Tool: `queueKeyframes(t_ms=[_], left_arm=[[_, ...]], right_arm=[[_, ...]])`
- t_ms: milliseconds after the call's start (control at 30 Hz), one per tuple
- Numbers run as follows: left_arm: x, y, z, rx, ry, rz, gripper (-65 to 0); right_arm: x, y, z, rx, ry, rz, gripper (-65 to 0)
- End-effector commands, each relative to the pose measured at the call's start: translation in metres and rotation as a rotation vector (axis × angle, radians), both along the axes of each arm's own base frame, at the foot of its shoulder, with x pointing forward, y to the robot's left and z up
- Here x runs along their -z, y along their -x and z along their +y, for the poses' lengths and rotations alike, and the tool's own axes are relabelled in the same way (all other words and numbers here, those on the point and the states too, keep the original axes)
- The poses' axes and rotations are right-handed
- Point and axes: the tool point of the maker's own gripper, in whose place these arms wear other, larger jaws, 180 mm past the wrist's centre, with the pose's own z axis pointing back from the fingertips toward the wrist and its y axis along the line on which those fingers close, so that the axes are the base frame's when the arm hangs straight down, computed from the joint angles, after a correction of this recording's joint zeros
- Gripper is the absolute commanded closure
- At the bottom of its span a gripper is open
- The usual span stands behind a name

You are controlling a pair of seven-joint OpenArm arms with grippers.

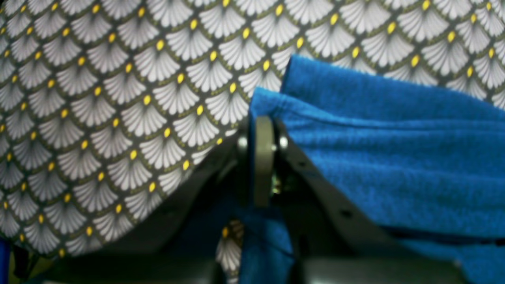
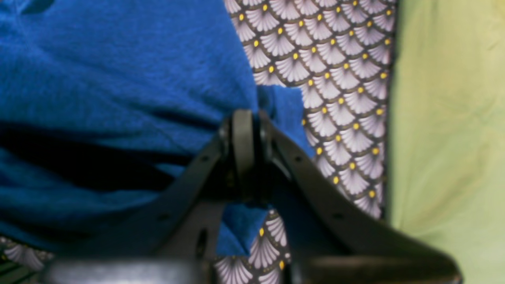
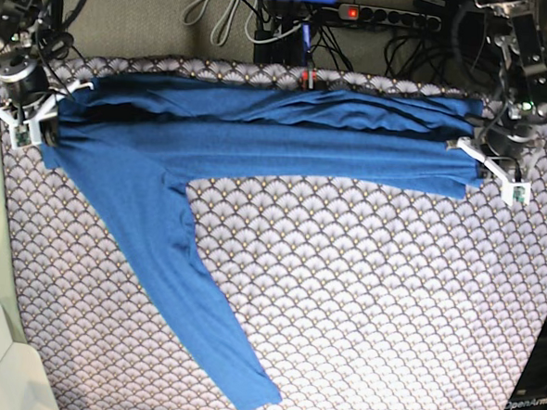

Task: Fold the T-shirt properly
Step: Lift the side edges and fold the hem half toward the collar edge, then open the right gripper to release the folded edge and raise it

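Risk lies in 1 loose sleeve: the T-shirt [image 3: 259, 139] stretches along the top of the surface [image 3: 369, 313], left tool [image 3: 486, 153] and right tool [image 3: 40, 107] each clamped on an end; uneven pulling could drag that trailing sleeve crooked.

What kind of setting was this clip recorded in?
Probably a lab robot workstation: a table under a scallop-patterned cloth, a power strip with tangled cables along its far edge, and two arms holding a blue T-shirt stretched between them.
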Motion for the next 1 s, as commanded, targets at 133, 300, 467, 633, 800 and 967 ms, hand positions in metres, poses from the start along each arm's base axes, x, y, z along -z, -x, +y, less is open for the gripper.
queueKeyframes(t_ms=[133,300,467,633,800,967], left_arm=[[-0.001,-0.006,-0.003,0.02,-0.005,-0.011,-0.5],[0.002,-0.006,-0.014,0.059,-0.005,0.004,-7.6],[0.003,-0.005,-0.016,0.059,0.0,0.004,-26.8],[0.006,0.0,-0.017,0.06,0.002,0.048,-28.1],[0.007,0.001,-0.017,0.06,0.005,0.068,-28.1],[0.008,0.003,-0.015,0.06,0.001,0.075,-28.1]], right_arm=[[0.001,0.001,-0.008,0.012,0.001,-0.005,0.0],[-0.001,0.0,-0.009,0.011,0.007,-0.008,-5.6],[-0.005,-0.001,-0.011,0.013,0.015,-0.016,-22.3],[-0.03,-0.004,-0.019,0.015,0.067,-0.068,-29.8],[-0.057,-0.028,-0.021,0.017,0.095,-0.147,-30.2],[-0.071,-0.074,-0.016,-0.004,0.131,-0.112,-30.2]])
